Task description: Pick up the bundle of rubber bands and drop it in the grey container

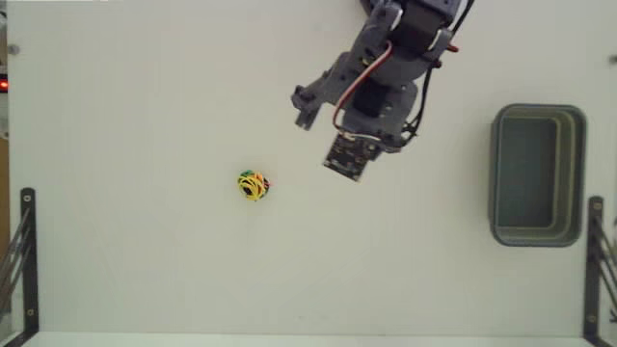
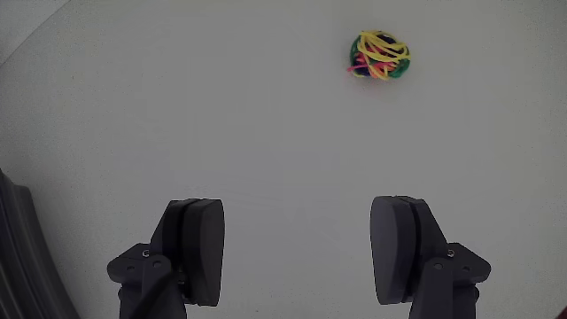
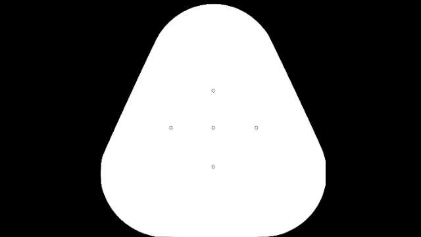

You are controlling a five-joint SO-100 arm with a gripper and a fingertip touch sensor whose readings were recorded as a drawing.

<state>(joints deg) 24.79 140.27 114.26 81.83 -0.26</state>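
The bundle of rubber bands (image 1: pixel 253 185) is a small ball, mostly yellow with green and red, lying alone on the white table left of centre in the fixed view. In the wrist view the bundle (image 2: pixel 380 57) sits at the upper right, well ahead of the fingers. My gripper (image 1: pixel 326 143) hangs above the table to the upper right of the bundle, apart from it. It is open (image 2: pixel 299 214), with only bare table between its dark fingers (image 2: pixel 200 239). The grey container (image 1: pixel 580 173) stands at the right side, hollow, with nothing visible inside.
Black metal frames stand at the lower left (image 1: pixel 21 260) and lower right (image 1: pixel 598 265) edges of the fixed view. The arm comes in from the top. White tabletop (image 1: pixel 145 96) stretches between the bundle and the container.
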